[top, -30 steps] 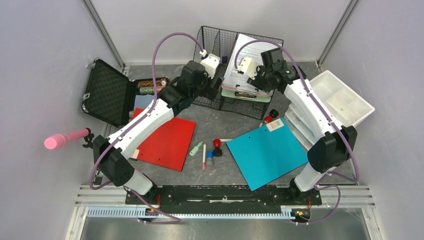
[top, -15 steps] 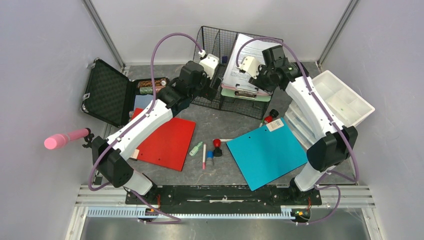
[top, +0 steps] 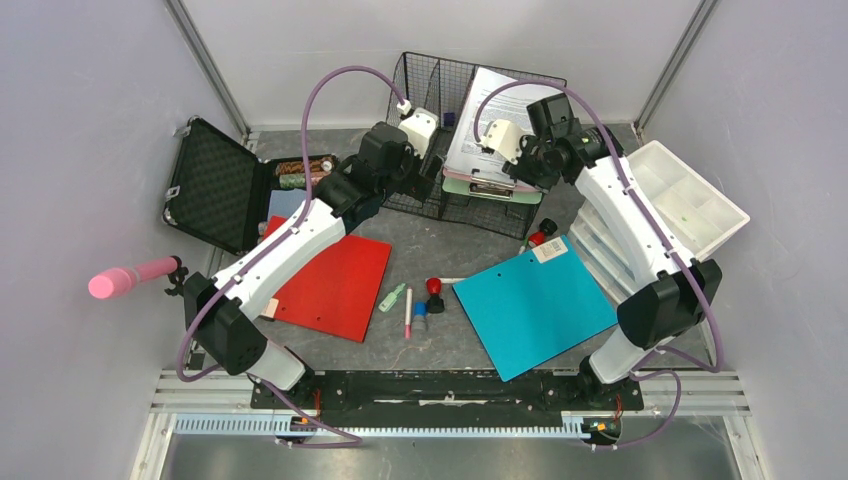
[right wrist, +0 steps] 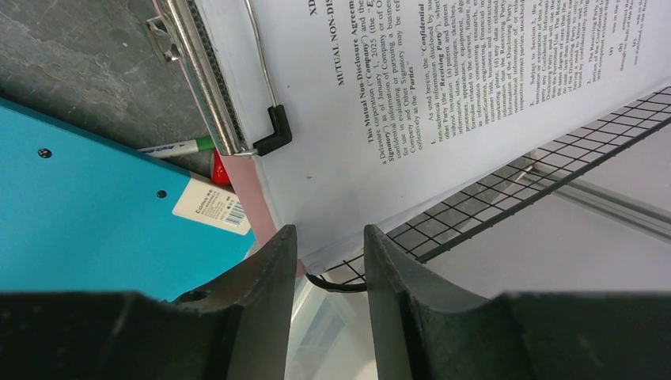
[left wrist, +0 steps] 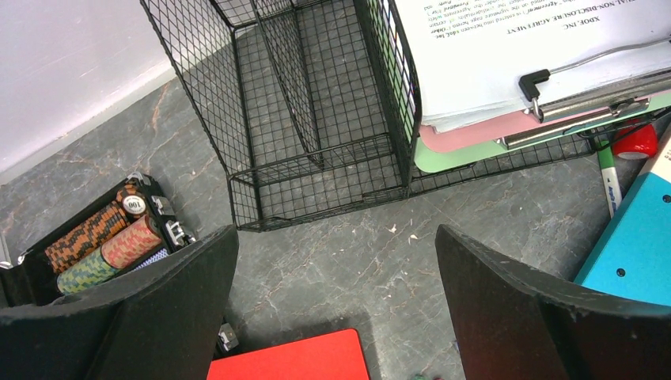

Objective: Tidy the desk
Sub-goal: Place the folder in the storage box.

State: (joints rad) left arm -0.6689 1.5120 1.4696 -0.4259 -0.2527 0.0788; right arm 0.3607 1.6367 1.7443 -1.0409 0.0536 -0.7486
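Observation:
On the dark grey desk (top: 440,240) lie a red folder (top: 335,285), a teal folder (top: 535,305) and a few small pens and stamps (top: 415,300). A clipboard with printed papers (top: 490,150) leans in the black wire basket (top: 430,80). My left gripper (top: 412,182) hangs wide open over bare desk (left wrist: 340,261) before the basket's front (left wrist: 316,150), holding nothing. My right gripper (top: 540,170) is at the clipboard's right edge. Its jaws (right wrist: 328,237) stand part open; the paper's corner (right wrist: 443,95) and the basket's wire rim show through the gap.
A black foam-lined case (top: 215,185) with poker chips (left wrist: 103,237) lies open at the left. A white drawer unit (top: 680,195) stands at the right. A green-capped pen (right wrist: 178,146) and a red stamp (top: 540,237) sit by the teal folder's far corner.
My right wrist has shifted a little to the right along the clipboard. The clipboard, the left arm and the things on the desk have not moved.

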